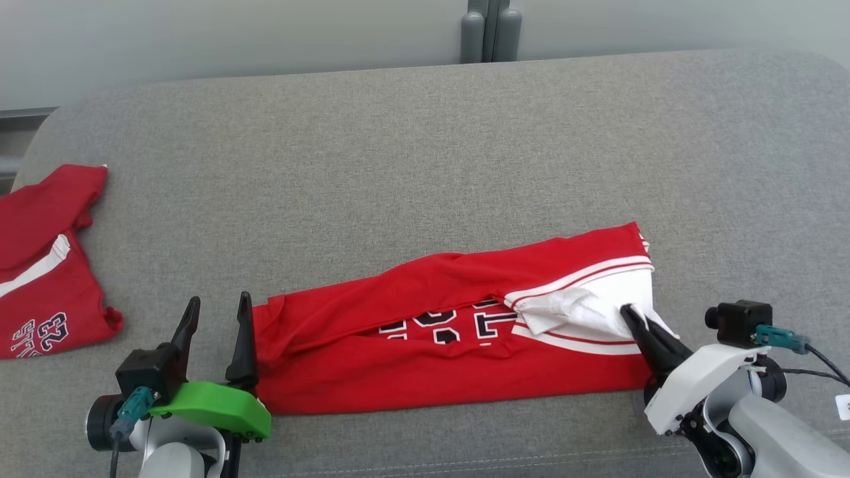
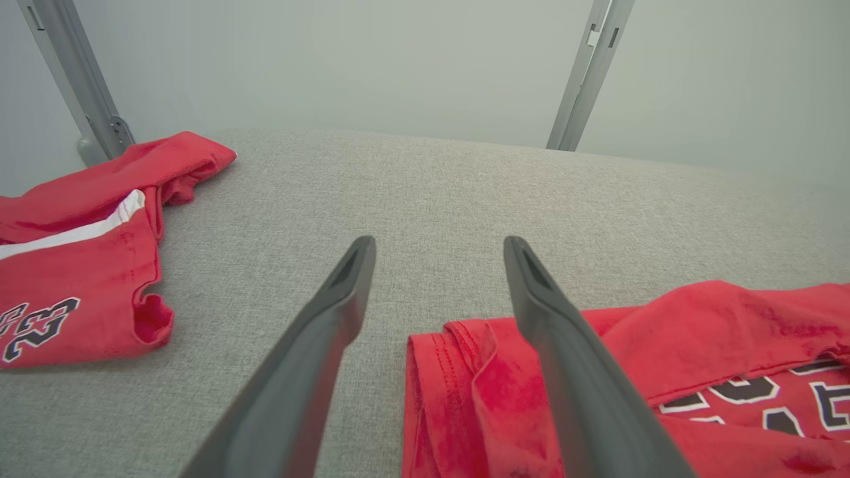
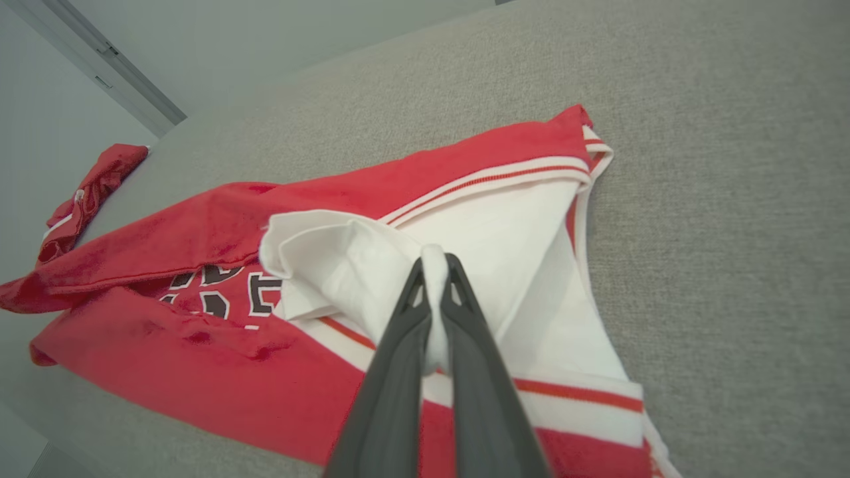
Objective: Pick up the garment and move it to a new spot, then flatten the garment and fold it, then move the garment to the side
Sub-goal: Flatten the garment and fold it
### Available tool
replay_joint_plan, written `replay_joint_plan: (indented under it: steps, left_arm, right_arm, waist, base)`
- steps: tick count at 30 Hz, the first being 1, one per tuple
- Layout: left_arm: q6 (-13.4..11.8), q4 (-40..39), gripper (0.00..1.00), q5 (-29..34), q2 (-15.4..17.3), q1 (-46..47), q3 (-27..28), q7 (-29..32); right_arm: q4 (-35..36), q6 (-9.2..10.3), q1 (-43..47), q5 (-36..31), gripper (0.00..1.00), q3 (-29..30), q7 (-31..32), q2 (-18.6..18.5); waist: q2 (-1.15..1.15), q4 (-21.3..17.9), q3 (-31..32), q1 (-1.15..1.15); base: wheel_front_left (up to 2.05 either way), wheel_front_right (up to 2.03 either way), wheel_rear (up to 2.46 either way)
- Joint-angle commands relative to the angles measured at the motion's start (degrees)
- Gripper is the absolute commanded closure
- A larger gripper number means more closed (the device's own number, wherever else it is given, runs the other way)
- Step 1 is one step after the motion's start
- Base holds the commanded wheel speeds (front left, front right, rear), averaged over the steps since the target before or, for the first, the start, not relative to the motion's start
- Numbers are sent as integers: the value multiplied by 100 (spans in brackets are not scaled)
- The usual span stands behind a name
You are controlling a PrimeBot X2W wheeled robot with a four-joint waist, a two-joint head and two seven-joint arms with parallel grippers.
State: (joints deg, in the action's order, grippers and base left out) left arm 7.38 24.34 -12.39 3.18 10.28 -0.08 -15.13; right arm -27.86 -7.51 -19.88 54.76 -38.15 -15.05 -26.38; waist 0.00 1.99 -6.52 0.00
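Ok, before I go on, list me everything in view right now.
garment: one, red with white trim, folded lengthwise across the near middle
second garment: one, red, rumpled at the left edge
padded surface: one, grey, under both garments
frame posts: several, grey, behind the surface
left gripper: one, dark jaws open, beside the garment's left end
right gripper: one, dark jaws shut on the garment's white fold
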Motion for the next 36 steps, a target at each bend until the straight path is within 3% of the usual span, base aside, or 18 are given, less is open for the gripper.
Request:
replay_joint_plan:
  steps: [1,3,4,5,6,11,22,28,36]
  left_arm:
    - [8,-48,0,54,4,-87,36,0]
    - [8,-107,0,62,-4,-120,53,-1]
    - [8,-123,0,63,-6,-140,58,0]
    - [8,-143,0,71,-9,-155,62,0]
    - [7,-171,0,78,-11,-163,69,0]
    - [-17,-317,0,84,-19,-250,120,0]
    - [-198,-742,0,156,-23,-557,149,0]
    - [-398,-1101,0,465,-23,-806,256,0]
    - [-464,-1346,0,499,-22,-1044,268,0]
  right_arm:
    - [-110,4,66,22,100,-117,57,-25]
    - [-260,4,-38,28,100,-206,39,-12]
    - [-344,4,-78,-1,68,-254,32,-7]
    - [-427,4,-122,-48,24,-277,20,4]
    - [-493,4,-149,-68,0,-287,12,30]
    - [-729,4,-244,-235,0,-137,-11,69]
    - [-559,4,87,-862,0,874,-16,279]
    - [-906,4,179,-1301,0,1334,-17,524]
    - [-1775,4,-188,-1750,0,1561,105,834]
  waist:
    - [0,-2,5,0]
    - [0,-5,10,0]
    - [0,-3,14,0]
    - [0,-1,20,0]
    - [0,2,28,0]
    - [0,-9,84,0]
    - [0,-23,247,0]
    - [0,14,355,0]
    - [0,156,450,0]
  base:
    - [0,0,0]
    - [0,0,0]
    - [0,0,0]
    - [0,0,0]
    - [0,0,0]
    - [0,0,0]
    - [0,0,0]
    - [0,0,0]
    - [0,0,0]
